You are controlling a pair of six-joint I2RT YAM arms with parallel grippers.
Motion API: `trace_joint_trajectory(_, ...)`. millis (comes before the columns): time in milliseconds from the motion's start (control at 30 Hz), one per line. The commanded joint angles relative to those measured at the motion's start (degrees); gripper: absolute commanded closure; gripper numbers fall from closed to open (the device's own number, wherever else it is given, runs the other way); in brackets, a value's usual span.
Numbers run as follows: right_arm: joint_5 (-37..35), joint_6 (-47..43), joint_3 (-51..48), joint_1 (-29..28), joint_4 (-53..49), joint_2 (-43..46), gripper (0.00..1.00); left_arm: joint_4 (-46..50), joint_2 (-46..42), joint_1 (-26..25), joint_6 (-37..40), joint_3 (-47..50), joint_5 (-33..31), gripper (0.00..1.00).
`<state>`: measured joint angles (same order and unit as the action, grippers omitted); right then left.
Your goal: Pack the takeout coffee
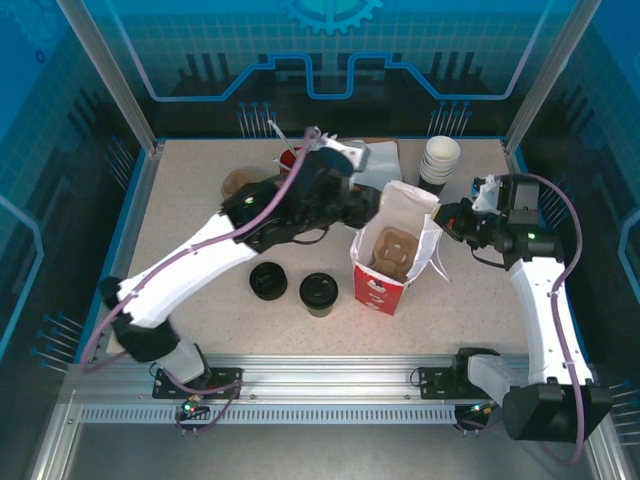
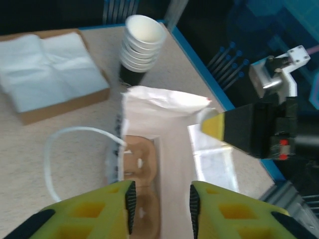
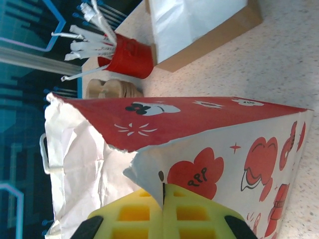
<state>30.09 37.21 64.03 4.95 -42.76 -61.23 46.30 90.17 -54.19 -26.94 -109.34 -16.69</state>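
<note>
Red-and-white paper bag (image 1: 385,285) stands open in the middle of the counter (image 1: 180,180), with a brown cardboard cup carrier (image 1: 392,250) inside. The right claw (image 3: 163,200) is pinched onto the bag's rim. The left claw (image 2: 160,204) hovers over the opening, fingers parted and holding nothing. The takeout coffee (image 1: 318,292), a small dark paper cup with a black lid, sits just left of the bag, beside a low black round lid (image 1: 268,281). If the right arm tugs while the cup goes in, the thin paper may tear or the bag may tip.
</note>
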Motion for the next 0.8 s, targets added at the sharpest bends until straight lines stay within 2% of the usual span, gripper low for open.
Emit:
trace_joint_trajectory(0,6.80,-4.51,3.23,0.76,2.43,-2.91,1.00,-2.47,-7.27,3.41,1.45,8.07,-3.87,0.61)
trace_joint_trajectory(233,13.41,-10.39,10.39,0.67,0.55,-12.47,1.00,-5.58,-23.04,9.39,4.58,27.28,-2.86,0.51)
trace_joint_trajectory(367,14.14,-13.51,13.60,0.37,-0.81,-15.07,1.00,-6.93,-29.24,9.38,7.63,36.23,-2.48,0.44)
trace_joint_trajectory(533,12.41,-17.07,16.58,0.06,-3.94,-16.48,0.99,-11.21,-34.58,9.41,5.62,47.80,1.75,0.35)
trace_joint_trajectory(633,9.67,-18.34,17.55,0.06,-6.24,-17.49,0.97,-12.80,-35.82,8.64,3.37,52.22,3.20,0.35)
trace_joint_trajectory(767,6.60,-17.19,17.78,-0.10,-7.72,-18.30,0.98,-13.42,-34.39,5.14,1.99,54.93,0.72,0.36)
